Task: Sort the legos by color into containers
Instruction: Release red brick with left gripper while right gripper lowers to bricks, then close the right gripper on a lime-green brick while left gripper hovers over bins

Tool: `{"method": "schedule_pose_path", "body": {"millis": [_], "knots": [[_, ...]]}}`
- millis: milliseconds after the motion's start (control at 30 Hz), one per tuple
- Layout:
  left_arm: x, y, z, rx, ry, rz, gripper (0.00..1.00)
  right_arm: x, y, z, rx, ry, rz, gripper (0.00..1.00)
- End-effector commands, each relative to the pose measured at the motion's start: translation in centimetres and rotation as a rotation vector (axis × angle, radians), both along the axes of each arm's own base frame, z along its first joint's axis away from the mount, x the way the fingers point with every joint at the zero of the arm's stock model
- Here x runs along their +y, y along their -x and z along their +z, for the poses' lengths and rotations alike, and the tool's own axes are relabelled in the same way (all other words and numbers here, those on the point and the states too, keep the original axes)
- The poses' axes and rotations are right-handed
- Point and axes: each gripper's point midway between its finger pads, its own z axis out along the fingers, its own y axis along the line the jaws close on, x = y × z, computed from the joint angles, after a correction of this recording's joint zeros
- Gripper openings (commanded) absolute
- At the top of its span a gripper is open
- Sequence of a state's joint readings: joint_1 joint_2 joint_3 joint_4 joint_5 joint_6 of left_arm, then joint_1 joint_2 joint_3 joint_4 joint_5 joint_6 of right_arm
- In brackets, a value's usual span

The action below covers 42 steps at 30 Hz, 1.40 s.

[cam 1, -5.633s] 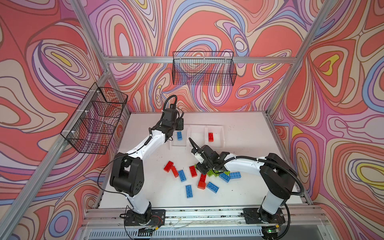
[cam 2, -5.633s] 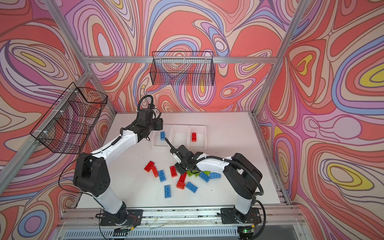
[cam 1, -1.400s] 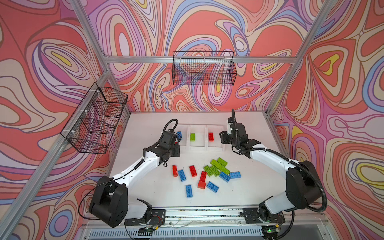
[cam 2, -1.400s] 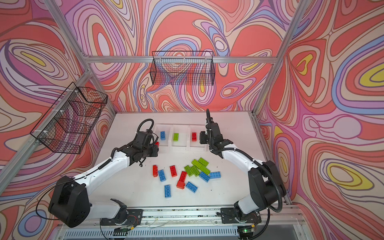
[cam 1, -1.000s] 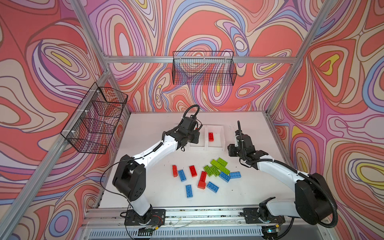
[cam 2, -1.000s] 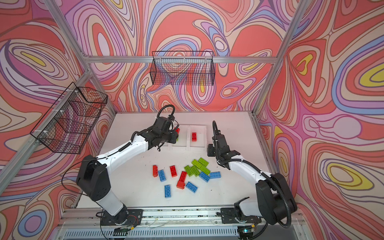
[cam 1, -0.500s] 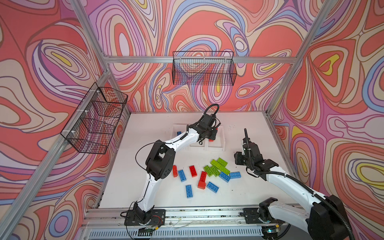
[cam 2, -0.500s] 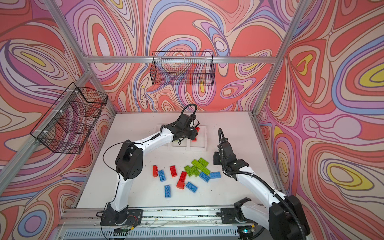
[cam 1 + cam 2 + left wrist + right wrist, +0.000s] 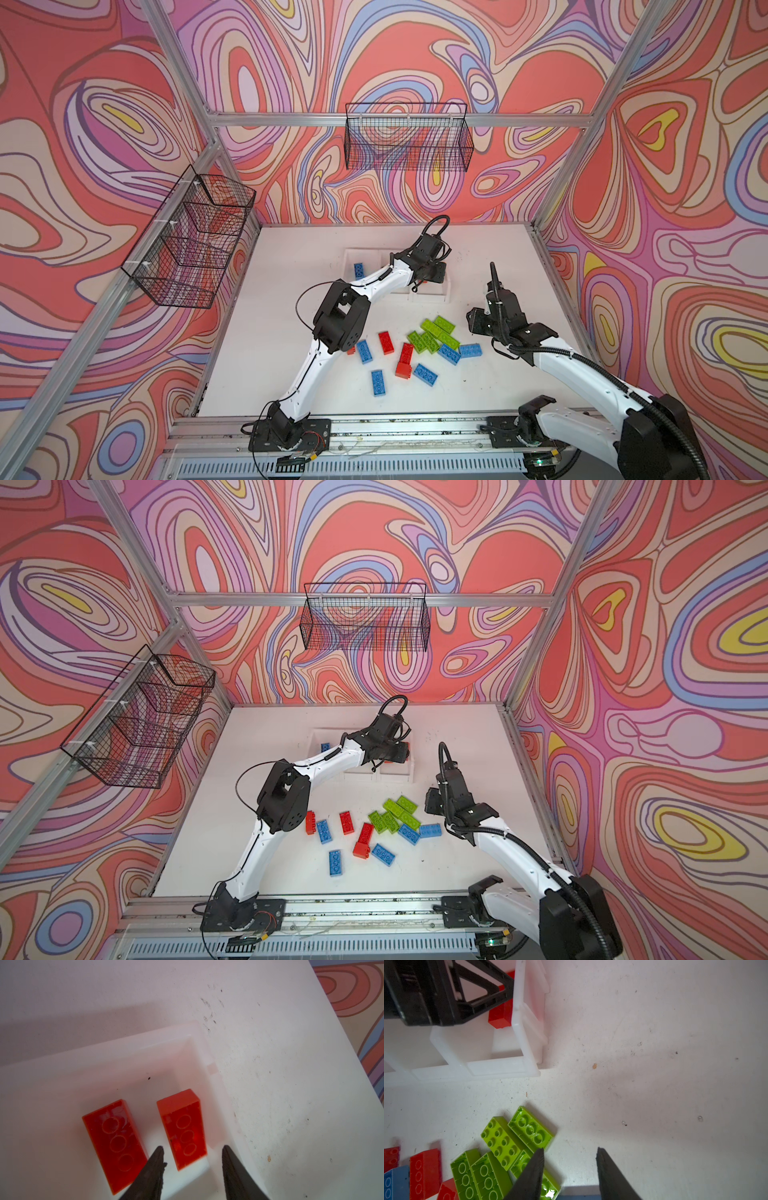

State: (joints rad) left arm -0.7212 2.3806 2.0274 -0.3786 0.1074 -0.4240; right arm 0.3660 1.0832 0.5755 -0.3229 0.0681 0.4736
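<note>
The desk (image 9: 266,353) carries everything, and we judge the layout is chosen for reach. The loose legos (image 9: 409,353) lie in the near middle between the two bases, and the containers (image 9: 432,297) stand in a row at the far middle.

The left arm (image 9: 374,286) stretches across the middle to the right container (image 9: 145,1039), which we take for the red one. Its jaws are spread above the inside of this container and pinch nothing. The right arm (image 9: 582,374) waits on the right side, well apart from the left one, probably so that they do not meet. Its jaws are also spread and empty, low over the desk, just beside the green legos (image 9: 500,1142). We think a green one is its next aim.

In the right container a red brick (image 9: 182,1128) lies between the spread jaws and below them, close to the wall, free of both. A second red brick (image 9: 115,1142) lies beside it, apart. A blue brick (image 9: 358,270) rests in the left container. The middle container is hidden by the left arm, so we cannot tell its content.
</note>
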Motion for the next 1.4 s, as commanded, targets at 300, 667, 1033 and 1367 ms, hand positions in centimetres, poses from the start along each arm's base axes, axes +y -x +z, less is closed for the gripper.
{"method": "schedule_pose_path", "body": {"millis": [300, 667, 1033, 1367], "knots": [[2.8, -0.3, 6.9, -0.146, -0.029, 0.063, 0.61, 2.0, -0.1, -1.9, 0.099, -0.036, 0.095, 0.48], [14.6, 1.8, 13.0, -0.297, -0.036, 0.211, 0.64, 4.1, -0.9, -2.9, 0.141, -0.053, 0.188, 0.59], [22.8, 5.3, 10.4, -0.248, -0.084, 0.332, 0.64, 6.3, -2.0, -4.8, 0.202, -0.015, 0.258, 0.60], [25.3, 6.4, 9.4, -0.233, -0.104, 0.364, 0.61, 8.3, -3.0, -6.7, 0.256, 0.003, 0.269, 0.46]]}}
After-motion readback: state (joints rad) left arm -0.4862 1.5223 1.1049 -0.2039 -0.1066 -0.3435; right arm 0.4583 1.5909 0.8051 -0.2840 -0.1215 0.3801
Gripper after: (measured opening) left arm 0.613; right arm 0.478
